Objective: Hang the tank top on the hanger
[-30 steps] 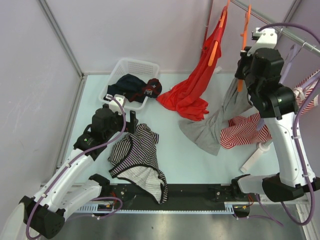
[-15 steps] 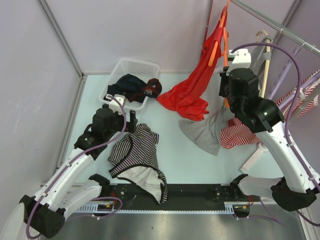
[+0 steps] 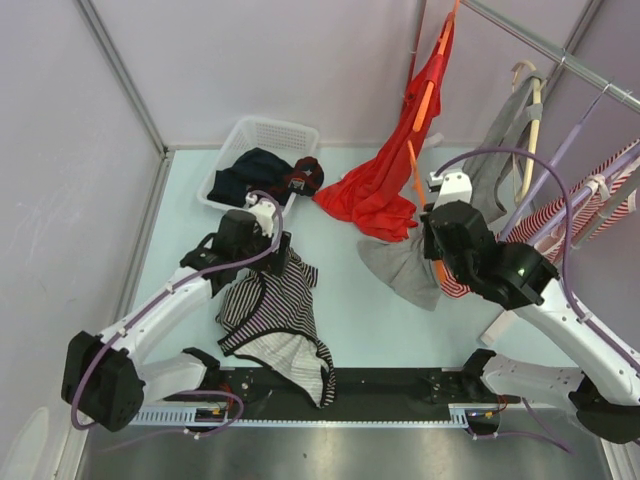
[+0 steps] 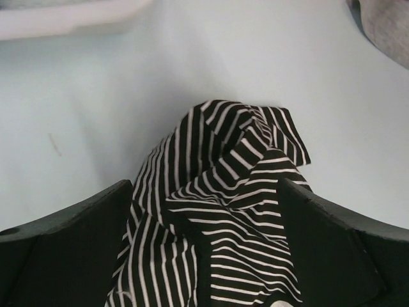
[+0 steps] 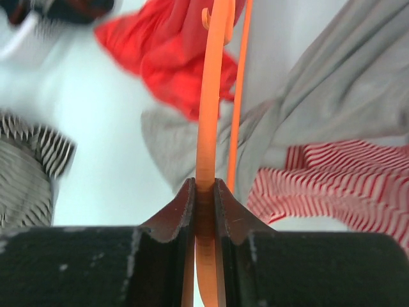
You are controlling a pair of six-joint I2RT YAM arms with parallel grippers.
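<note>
The tank top (image 3: 278, 310), black-and-white striped, lies crumpled on the table near the front left. Its upper edge fills the left wrist view (image 4: 220, 192). My left gripper (image 3: 279, 248) is at that upper edge. Its jaws stand wide open on either side of the bunched cloth (image 4: 204, 256). My right gripper (image 3: 432, 240) is shut on the orange hanger (image 3: 414, 178) and holds it over the table right of centre, above a grey garment. In the right wrist view the hanger's bar (image 5: 208, 115) runs up from between the closed fingers (image 5: 206, 192).
A white basket (image 3: 240, 135) with dark clothes stands at the back left. A red garment (image 3: 385, 185) hangs on another orange hanger at the back. A grey garment (image 3: 405, 268), a red-and-white striped garment (image 3: 485, 268) and lilac hangers (image 3: 560, 165) are on the right under the rail (image 3: 560, 55).
My right arm has brought the orange hanger down from the rail and a little leftward, over the table right of centre. My left gripper has moved down to the tank top's upper edge.
</note>
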